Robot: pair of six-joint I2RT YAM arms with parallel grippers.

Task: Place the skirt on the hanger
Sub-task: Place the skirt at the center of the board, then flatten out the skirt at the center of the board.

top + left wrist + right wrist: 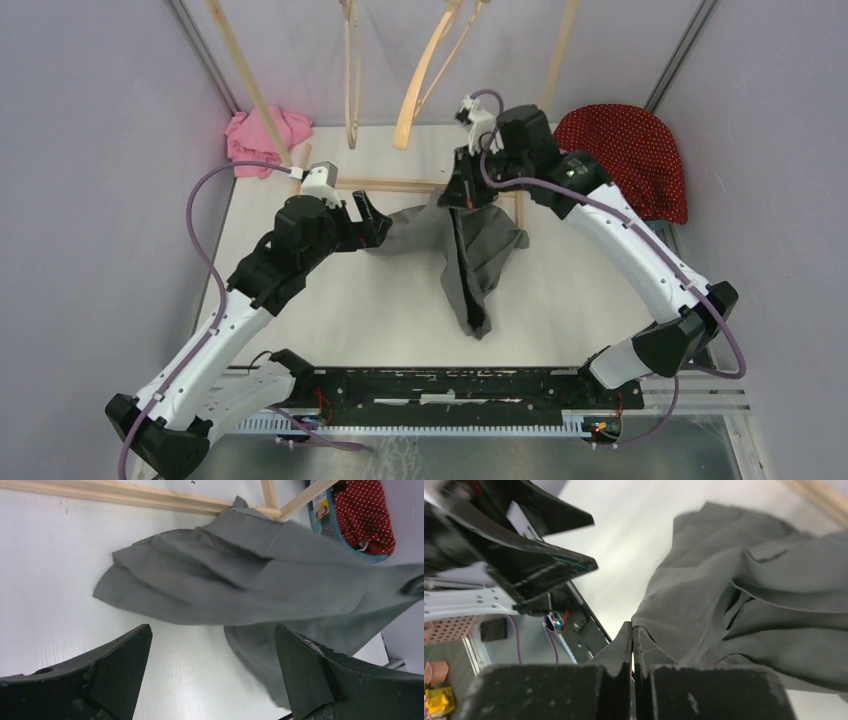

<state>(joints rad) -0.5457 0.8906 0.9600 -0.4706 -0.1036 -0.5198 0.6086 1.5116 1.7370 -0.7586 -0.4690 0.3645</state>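
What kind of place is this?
Probably a robotics lab test cell: a left arm and right arm bolted to a white table, panels around it, a wooden rack with hangers, and a skirt.

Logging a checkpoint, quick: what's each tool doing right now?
Left tool: open, holding nothing.
Right tool: closed, pinching the skirt.

Right end effector (456, 198) pinches the grey skirt (482, 250) above the table (330, 310).
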